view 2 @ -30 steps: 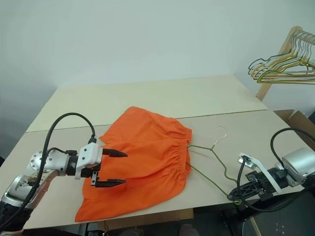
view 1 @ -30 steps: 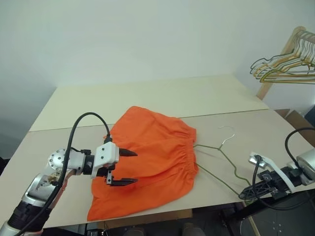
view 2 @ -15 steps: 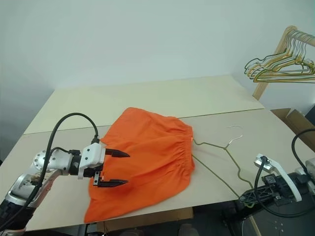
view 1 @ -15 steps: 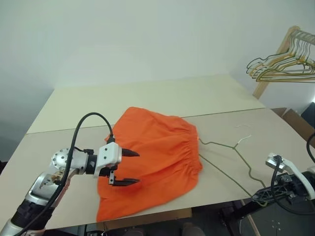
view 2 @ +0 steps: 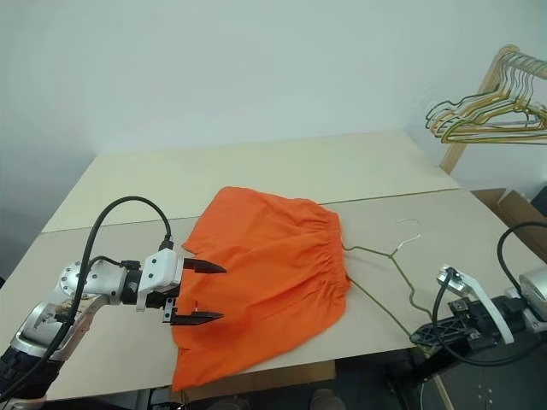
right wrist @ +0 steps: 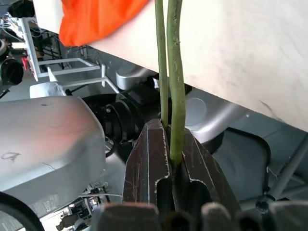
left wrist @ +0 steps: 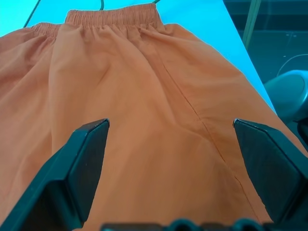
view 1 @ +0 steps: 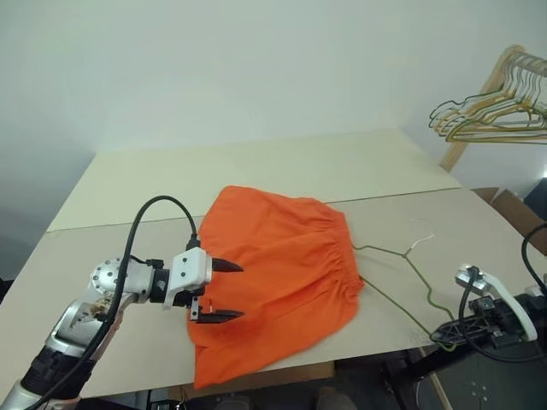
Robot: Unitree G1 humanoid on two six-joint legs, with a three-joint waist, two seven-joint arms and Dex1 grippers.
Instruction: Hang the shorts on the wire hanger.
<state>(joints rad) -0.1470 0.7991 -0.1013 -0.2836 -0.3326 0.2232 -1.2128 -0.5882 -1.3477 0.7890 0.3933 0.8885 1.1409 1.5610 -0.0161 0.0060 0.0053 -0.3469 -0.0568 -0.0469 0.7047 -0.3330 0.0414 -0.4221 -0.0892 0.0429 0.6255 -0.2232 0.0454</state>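
The orange shorts lie flat on the table, their gathered waistband turned to the right. My left gripper hovers open over their left part, nothing between its fingers. The thin green wire hanger lies to the right of the shorts, its hook pointing away. Its left end runs in at the waistband and is hidden there. My right gripper is at the table's front right edge, shut on the hanger's near corner; the green wire sits clamped between its fingers.
The pale table has a seam across its middle. A bunch of gold and green hangers hangs on a wooden rack at the far right. A cardboard box stands beside the table's right side.
The shorts and the hanger have slid to the right across the table, so the cloth's left edge now lies under my left gripper. The left gripper has kept still and open.
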